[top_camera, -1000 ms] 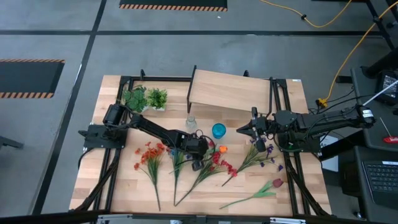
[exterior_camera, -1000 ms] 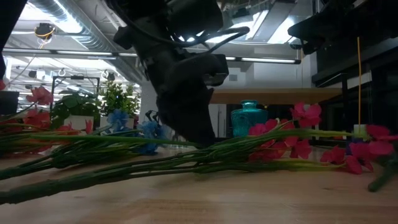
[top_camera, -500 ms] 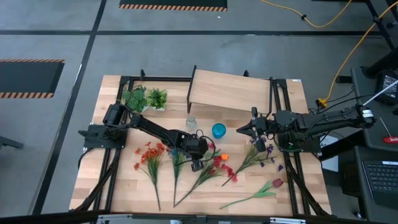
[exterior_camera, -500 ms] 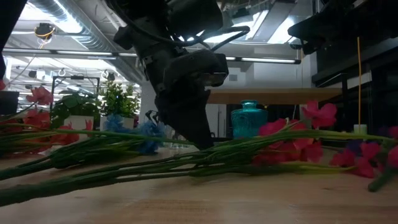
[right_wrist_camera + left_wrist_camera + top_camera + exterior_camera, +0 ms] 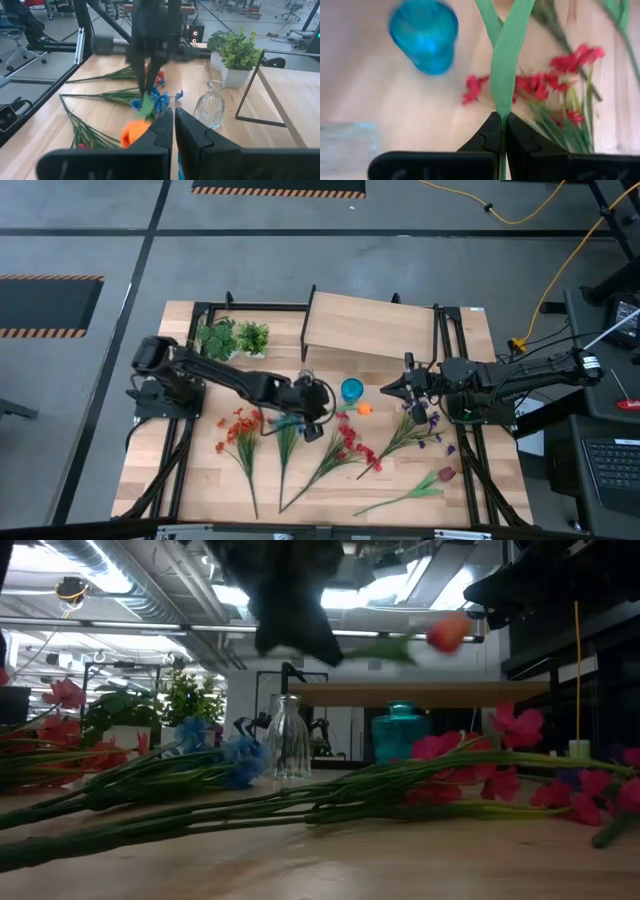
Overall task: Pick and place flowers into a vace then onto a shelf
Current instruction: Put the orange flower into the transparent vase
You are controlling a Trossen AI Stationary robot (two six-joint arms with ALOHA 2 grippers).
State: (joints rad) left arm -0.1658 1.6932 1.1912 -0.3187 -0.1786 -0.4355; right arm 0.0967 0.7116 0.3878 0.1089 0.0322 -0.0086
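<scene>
Orange flower point(image 5: 364, 408), blurred, hangs in left jaws point(image 5: 325, 412) clenched on its stem.

left tool point(image 5: 325, 409) raised, orange flower point(image 5: 364, 408) lifted

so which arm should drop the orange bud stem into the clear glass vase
Left. The left gripper is already shut on the green stem of the orange bud, lifted beside the clear glass vase. The right gripper waits empty farther off.

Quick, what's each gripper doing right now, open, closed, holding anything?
Left gripper: shut on the orange flower, lifted off the table.
Right gripper: shut, holding nothing.
</scene>
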